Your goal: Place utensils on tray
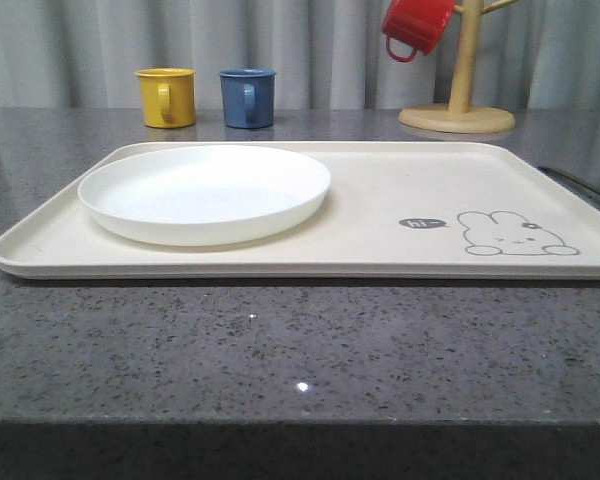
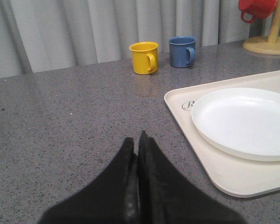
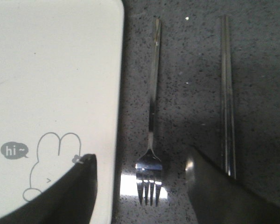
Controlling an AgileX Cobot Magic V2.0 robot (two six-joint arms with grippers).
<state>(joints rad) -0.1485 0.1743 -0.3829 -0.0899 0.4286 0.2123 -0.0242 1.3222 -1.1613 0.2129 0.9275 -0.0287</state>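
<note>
Fork [image 3: 150, 140] sits straight under my right claw [image 3: 141, 186], fingers spread wide either side of its tines, lined up for a pick. It lies on the worktop [image 3: 186, 70] just beside the tray [image 3: 56, 70]; chopsticks [image 3: 227, 93] lie parallel, further out. Left claw [image 2: 138, 154] is pressed together, empty, parked over bare worktop beside the tray. Front view adds the plate [image 1: 205, 190] on the tray's left half, rabbit side free.

Dark grey speckled stone worktop [image 1: 280, 340], glossy, small bright light glints near front edge. Pale grey pleated curtain [image 1: 320, 50] across whole back. Yellow mug [image 1: 166, 97] and blue mug [image 1: 247, 97] side by side at rear. Wooden mug stand [image 1: 460, 90] rear right, red mug [image 1: 417, 25] hanging.
</note>
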